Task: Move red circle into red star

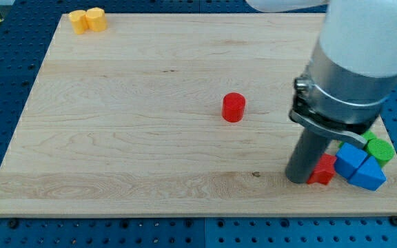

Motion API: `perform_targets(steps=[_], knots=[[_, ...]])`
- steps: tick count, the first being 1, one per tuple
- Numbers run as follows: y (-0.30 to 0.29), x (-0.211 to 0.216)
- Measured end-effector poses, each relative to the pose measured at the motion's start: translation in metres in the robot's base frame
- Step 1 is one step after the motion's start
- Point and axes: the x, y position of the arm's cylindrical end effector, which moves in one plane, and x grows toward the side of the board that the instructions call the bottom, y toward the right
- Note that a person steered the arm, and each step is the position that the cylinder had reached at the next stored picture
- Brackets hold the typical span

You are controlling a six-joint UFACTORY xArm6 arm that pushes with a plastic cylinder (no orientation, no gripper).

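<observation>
The red circle (233,107) is a short red cylinder standing alone near the middle of the wooden board, a little right of centre. The red star (323,169) lies near the view's bottom right, partly hidden behind my rod. My tip (298,179) rests on the board just left of the red star, touching or almost touching it. The tip is well below and to the right of the red circle.
A blue cube (351,159) and a blue triangle (369,175) sit right of the red star, with green blocks (379,149) behind them. Two yellow blocks (88,20) lie at the view's top left. The arm's wide body hangs over the board's right side.
</observation>
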Motion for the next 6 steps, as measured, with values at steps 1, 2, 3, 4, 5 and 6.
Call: perform_targets(steps=[1,2,3,4,5,6], knots=[[0.016,0.011],[0.021,0.013],[-0.003,0.001],[-0.072,-0.043],[-0.135,-0.093],[-0.160,-0.130]])
